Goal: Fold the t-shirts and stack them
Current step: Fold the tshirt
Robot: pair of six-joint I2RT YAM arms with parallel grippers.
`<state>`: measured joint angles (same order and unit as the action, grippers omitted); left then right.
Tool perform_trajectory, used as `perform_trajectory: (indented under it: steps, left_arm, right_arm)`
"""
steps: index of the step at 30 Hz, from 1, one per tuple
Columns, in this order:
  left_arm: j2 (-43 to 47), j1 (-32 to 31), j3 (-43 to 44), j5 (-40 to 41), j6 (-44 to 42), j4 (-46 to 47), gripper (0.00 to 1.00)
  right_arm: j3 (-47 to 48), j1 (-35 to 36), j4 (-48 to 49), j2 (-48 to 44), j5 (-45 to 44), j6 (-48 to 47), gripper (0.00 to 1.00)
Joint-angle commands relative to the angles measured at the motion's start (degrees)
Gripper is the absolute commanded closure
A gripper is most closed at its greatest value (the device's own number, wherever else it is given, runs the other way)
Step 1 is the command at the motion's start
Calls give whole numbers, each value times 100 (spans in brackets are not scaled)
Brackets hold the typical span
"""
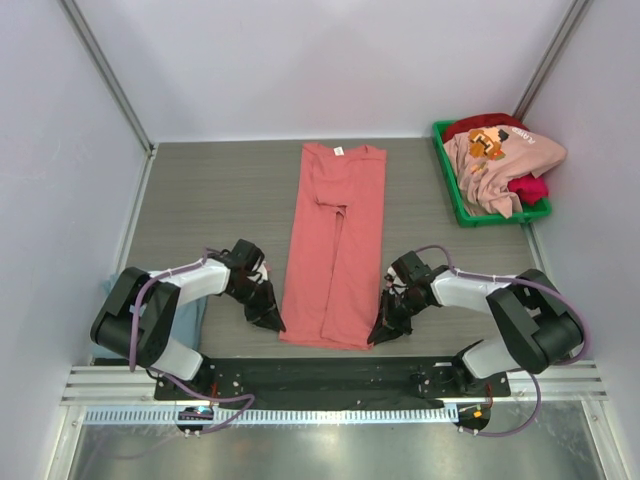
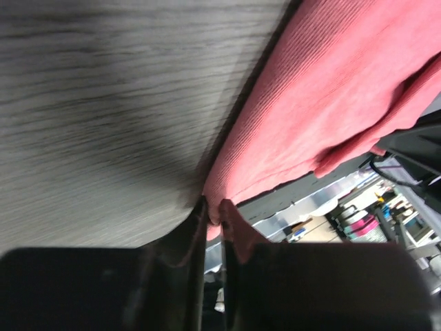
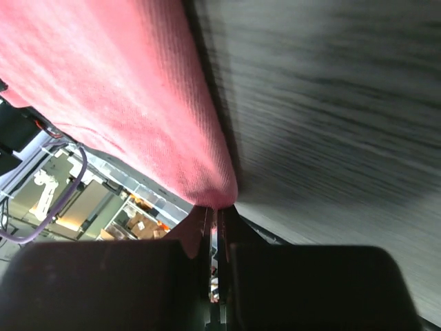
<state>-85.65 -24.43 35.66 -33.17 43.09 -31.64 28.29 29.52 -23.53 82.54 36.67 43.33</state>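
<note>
Wrist views show left gripper (image 2: 212,208) and right gripper (image 3: 215,214) each clamped on a salmon-red t-shirt (image 2: 331,110) corner, pinched hem hidden.

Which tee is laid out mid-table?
The salmon-red t-shirt, folded into a long strip; the light pink tee and crimson tee are bunched in the green bin.

- Two matching arms, the left arm (image 1: 188,279) and the right arm (image 1: 468,290), each have pale grey-white shells between bulky, rounded black joints.
- A thin purple cable (image 1: 143,298) loops along the outside of each arm.
- The left end effector (image 1: 270,320) and the right end effector (image 1: 383,332) are black, with slim, tapered dark fingers (image 2: 189,238).
- Both bases sit on a black plate (image 1: 330,375) dotted with screws.
</note>
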Motion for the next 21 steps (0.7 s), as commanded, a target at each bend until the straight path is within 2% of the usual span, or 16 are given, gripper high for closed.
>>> perform_trajectory:
  steps: [1,2,7,12,21]
  left_arm:
    - [30,-27,55,-102,-29,140,91]
    - [65,-19,81,-102,-46,132,100]
    - [338,131,520,-5,-423,-272,100]
    - [374,403,1565,-120,-837,-650,100]
    - [-829,685,3736,-94,-1223,-580,100]
  right_arm:
    - [44,19,7,-97,-335,-53,98]
    - [45,19,-20,-211,-335,-70,98]
    - [307,-139,-345,-660,-353,-464,99]
    - [1063,-823,-942,-994,-335,-1001,99]
    - [2566,-1545,-769,-521,-608,-1468,99]
